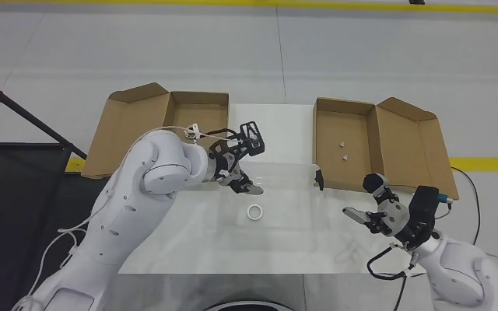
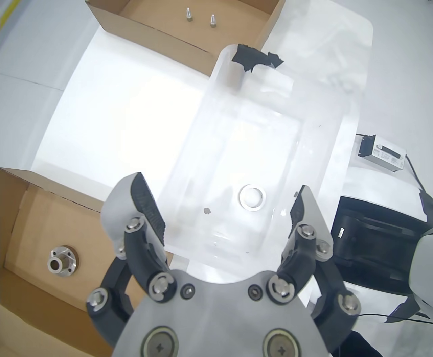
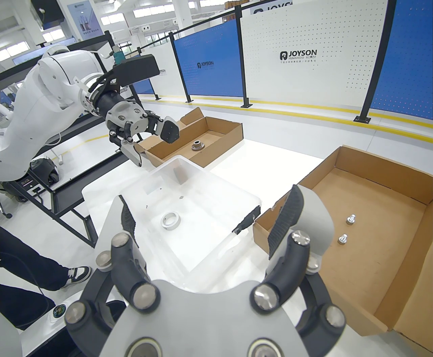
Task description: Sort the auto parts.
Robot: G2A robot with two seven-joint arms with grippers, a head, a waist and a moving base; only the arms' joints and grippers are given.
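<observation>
A white ring [image 1: 254, 211] [image 2: 252, 197] [image 3: 171, 220] lies flat inside the clear plastic tray [image 1: 289, 233] [image 2: 223, 57] [image 3: 221, 181] in the middle of the table. My left gripper [image 1: 248, 186] [image 2: 221, 191] [image 3: 151, 143] hangs open and empty above the tray's left end, a little short of the ring. My right gripper [image 1: 359, 218] [image 3: 208, 203] stands open and empty off the tray's right end. A metal flange [image 2: 62, 262] [image 3: 197, 145] sits in the left cardboard box [image 1: 198, 117]. Two bolts [image 1: 341, 151] [image 3: 346, 229] [image 2: 200, 17] lie in the right cardboard box [image 1: 346, 175].
Black tape [image 1: 319, 180] [image 2: 257, 59] [image 3: 247, 221] marks the tray's rim by the right box. Both boxes have open flaps spreading outward. A small power adapter [image 2: 382, 153] lies off the table's near edge. A black metal rack [image 3: 67, 199] stands beside the table's left end.
</observation>
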